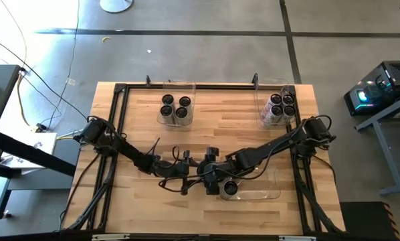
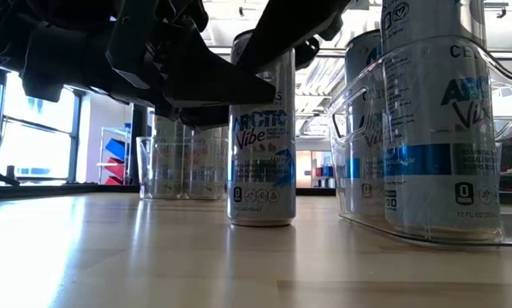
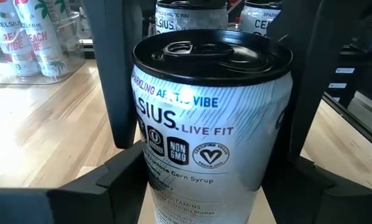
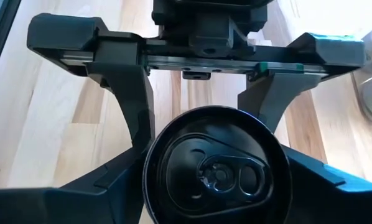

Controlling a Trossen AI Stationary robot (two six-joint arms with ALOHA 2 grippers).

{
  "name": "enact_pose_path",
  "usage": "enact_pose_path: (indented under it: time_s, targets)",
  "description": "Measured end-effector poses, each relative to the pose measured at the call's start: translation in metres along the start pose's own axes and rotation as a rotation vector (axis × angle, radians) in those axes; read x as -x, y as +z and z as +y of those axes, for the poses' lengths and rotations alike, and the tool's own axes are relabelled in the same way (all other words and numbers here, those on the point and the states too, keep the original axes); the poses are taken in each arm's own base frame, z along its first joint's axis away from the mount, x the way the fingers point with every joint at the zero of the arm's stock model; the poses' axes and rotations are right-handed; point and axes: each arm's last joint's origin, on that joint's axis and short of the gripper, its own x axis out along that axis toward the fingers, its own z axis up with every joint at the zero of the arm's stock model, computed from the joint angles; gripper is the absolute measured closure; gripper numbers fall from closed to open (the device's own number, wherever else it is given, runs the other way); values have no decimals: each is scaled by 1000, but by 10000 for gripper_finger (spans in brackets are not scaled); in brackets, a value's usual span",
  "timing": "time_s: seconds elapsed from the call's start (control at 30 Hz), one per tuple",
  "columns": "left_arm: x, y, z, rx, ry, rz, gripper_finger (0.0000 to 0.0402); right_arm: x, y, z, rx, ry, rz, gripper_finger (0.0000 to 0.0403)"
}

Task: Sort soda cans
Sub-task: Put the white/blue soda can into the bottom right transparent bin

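Wooden slats of the table (image 1: 207, 114) fill my overhead feed, concrete floor all round. At about six o'clock both grippers meet on one upright soda can (image 2: 261, 154): my left gripper (image 3: 201, 124) has a finger on each side of its printed wall, clasping it, and my right gripper (image 4: 214, 158) straddles its black top the same way. I judge the risk is this double hold: if either arm pulls before the other lets go, the can tips or dents, or gets knocked against the near bin (image 1: 263, 191) just beside it at five o'clock. That bin seems to hold a can or more. At eleven o'clock a clear bin (image 1: 175, 110) holds four cans, and at one o'clock another (image 1: 278, 107) holds about four
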Motion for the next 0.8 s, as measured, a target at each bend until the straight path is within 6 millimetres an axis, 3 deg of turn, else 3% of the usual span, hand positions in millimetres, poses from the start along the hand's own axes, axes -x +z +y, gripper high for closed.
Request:
enact_pose_path:
  time_s: [0.13, 0.3, 0.4, 0.57, 0.7, 0.8]
  targets:
    - [0, 0, 0, 4, -17, 3, 121, 1, 0, 0, -13, -4, 0, 162]
    - [0, -6, 0, -4, -29, 45, 77, 6, 7, 0, -28, -14, 2, 162]
    - [0, -7, 0, 0, -13, 60, 62, 20, 20, -1, -32, -56, 14, 162]
    - [1, -6, 1, 12, 46, 54, 58, 58, 40, 2, 0, -187, 48, 162]
    - [3, -12, -3, 7, 25, 94, 57, 103, 59, 9, 51, -300, 11, 162]
    - [2, -11, -2, 27, 34, 95, 57, 140, 62, 11, 67, -404, 24, 162]
